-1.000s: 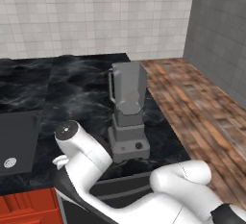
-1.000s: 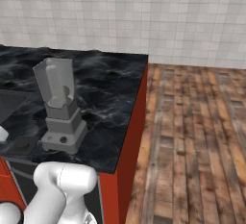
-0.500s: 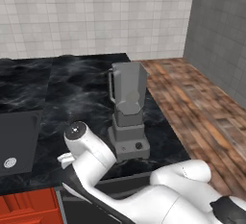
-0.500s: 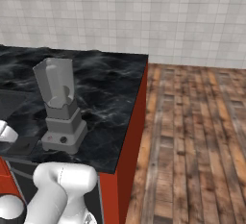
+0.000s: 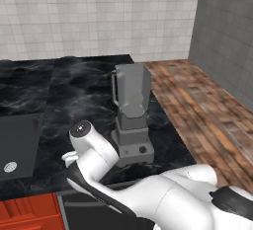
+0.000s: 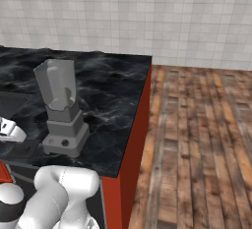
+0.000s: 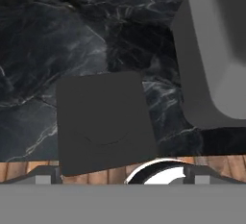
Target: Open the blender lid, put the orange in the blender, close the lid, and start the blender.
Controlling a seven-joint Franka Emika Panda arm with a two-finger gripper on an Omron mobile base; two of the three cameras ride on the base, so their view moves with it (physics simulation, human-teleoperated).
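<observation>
The jaws stand spread wide, released, with nothing between them. The gripper itself is tucked low behind the white arm [image 5: 99,160], so its fingertips cannot be made out in the base views.

In the hand view, the blender lid [image 7: 103,122], a flat dark grey square, lies flat on the black marble counter [image 7: 57,35]. Just beside it, at the right edge of that view, sits the stepped grey foot of the blender [image 7: 216,55]; the 2 are close but a strip of counter separates them.

In the left base view, the blender [image 5: 132,115] stands upright near the counter's right end, its tall tapered jar open at the top, handle on its left side and a small black knob on the front of its base. A dark sink [image 5: 17,145] lies at the far left of the counter [image 5: 74,86].

In the right base view, the blender [image 6: 61,107] stands toward the left, with a red button and a dark knob on its base. The counter [image 6: 113,95] ends in a red side panel [image 6: 133,139], beyond which runs a wooden plank floor [image 6: 202,134]. A pale tiled wall [image 6: 128,16] backs the scene.
</observation>
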